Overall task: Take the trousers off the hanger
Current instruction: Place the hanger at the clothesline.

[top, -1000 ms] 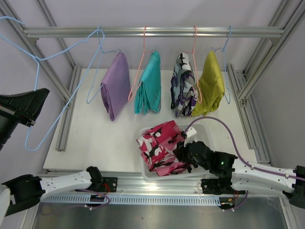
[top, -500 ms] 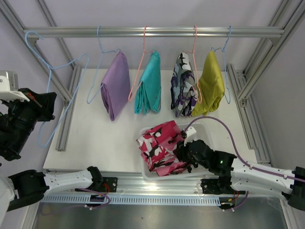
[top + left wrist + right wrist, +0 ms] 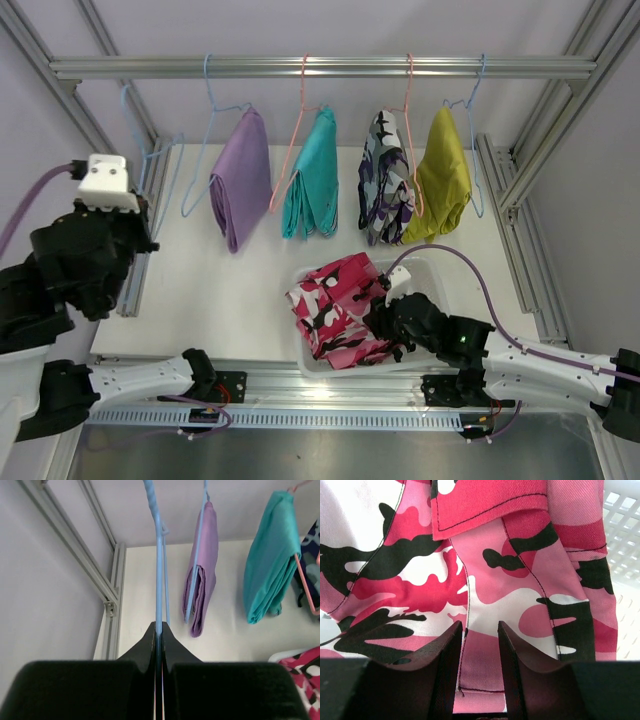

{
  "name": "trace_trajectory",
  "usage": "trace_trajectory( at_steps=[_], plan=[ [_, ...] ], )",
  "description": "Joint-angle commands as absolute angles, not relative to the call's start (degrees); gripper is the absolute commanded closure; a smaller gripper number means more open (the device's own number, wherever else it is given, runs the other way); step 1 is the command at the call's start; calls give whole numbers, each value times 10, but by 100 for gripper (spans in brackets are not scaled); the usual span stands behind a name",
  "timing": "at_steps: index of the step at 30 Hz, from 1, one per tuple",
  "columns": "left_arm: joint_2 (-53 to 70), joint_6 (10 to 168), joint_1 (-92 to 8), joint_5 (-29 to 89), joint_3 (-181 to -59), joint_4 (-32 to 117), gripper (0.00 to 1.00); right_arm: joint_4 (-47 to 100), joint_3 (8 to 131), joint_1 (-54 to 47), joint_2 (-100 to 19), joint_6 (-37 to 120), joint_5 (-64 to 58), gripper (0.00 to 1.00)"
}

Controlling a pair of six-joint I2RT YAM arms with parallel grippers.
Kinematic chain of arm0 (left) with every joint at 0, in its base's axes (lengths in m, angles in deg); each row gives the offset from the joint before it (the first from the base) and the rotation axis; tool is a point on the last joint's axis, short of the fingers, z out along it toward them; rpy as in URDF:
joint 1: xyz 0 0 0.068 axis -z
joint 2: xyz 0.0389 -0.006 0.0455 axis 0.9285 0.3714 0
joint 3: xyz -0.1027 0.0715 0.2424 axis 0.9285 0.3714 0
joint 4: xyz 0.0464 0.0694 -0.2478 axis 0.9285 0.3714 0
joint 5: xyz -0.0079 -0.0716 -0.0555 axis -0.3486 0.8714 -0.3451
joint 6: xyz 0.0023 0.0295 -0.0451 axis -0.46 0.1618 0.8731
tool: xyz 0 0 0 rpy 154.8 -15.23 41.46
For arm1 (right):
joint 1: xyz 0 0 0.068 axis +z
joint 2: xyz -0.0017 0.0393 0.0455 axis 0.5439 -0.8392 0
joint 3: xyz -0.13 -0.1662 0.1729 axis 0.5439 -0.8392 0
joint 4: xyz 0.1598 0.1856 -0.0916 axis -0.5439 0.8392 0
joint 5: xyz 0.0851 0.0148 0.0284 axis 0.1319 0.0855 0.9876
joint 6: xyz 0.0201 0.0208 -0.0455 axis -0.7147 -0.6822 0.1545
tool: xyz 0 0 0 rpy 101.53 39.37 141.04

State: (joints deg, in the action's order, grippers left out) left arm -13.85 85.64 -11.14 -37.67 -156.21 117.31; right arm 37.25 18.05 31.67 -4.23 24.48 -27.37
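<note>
Four pairs remain hung, lilac trousers [image 3: 243, 178] through mustard trousers [image 3: 445, 180]; the pink camouflage trousers [image 3: 335, 300] lie in the basket [image 3: 428, 278]; the left pincer [image 3: 158, 626], clamped on the emptied blue hanger [image 3: 159, 565], has swung it in toward the rail [image 3: 320, 67]; the right pincer [image 3: 480, 630] stands part-open over pink cloth, gripping nothing.

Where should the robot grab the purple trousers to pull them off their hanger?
Probably the bottom end of the lilac trousers, reached from the near side. They hang folded over the blue hanger, so that thick bundle dangles free with nothing in front.
</note>
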Motion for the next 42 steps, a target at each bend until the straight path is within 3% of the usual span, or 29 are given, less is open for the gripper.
trace_trajectory(
  at_steps=[1, 8, 15, 22, 42],
  plan=[
    [-155, 762, -124, -351, -1529, 1050, 100, 353, 176, 314, -33, 247, -269, 60],
    [-121, 747, -224, -242, -1544, 1031, 99, 347, 177, 314, -33, 251, -256, 59],
    [-64, 757, -386, -72, -1559, 999, 100, 341, 177, 314, -34, 254, -245, 59],
    [20, 793, -470, 26, -1618, 994, 99, 337, 174, 312, -36, 253, -229, 58],
    [100, 800, -604, 96, -1643, 958, 100, 314, 186, 303, -101, 261, -169, 58]
  ],
)
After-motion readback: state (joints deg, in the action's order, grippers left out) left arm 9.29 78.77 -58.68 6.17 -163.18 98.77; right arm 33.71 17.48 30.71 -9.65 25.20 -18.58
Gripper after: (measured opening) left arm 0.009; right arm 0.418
